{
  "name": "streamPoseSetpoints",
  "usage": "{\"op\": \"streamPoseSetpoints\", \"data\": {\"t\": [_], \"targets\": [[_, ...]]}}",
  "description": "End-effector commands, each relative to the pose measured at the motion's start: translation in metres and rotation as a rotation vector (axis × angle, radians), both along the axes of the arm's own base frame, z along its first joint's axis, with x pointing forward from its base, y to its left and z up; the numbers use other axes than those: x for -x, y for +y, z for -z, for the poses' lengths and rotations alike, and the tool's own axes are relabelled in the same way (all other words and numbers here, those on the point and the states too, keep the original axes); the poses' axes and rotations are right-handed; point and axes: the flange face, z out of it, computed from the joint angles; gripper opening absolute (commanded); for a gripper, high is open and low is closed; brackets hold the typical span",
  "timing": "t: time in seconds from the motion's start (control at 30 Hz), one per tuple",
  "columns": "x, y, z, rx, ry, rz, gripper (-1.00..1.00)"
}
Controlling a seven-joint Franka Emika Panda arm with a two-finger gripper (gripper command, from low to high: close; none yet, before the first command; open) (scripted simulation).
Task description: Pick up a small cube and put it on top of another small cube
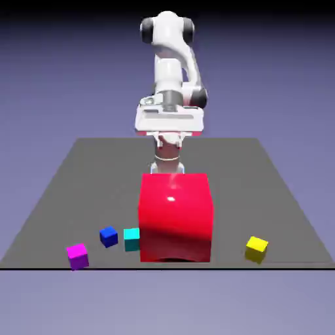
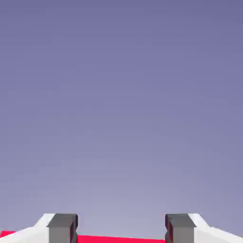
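Exterior view: magenta cube [image 1: 78, 256] sits by the table's [image 1: 229, 163] near edge; tool's [image 2: 121, 228] fingertips [image 2: 62, 228] apart.

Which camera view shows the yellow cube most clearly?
The exterior view: there the yellow cube is fully visible on the dark table. The hand view does not show this cube at all.
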Motion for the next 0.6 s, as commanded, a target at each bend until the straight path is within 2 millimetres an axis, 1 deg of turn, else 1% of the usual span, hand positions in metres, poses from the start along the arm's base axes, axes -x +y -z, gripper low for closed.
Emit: {"op": "streamPoseSetpoints", "data": {"t": [0.0, 0.13, 0.3, 0.43, 0.57], "targets": [[-0.01, -0.008, 0.003, -0.021, 0.032, 0.031, 0.0], [-0.046, -0.043, 0.021, -0.103, 0.156, 0.158, 0.0], [-0.086, -0.092, 0.051, -0.2, 0.306, 0.32, 0.0], [-0.11, -0.134, 0.081, -0.274, 0.421, 0.45, 0.0], [-0.129, -0.176, 0.115, -0.344, 0.531, 0.58, 0.0]]}}
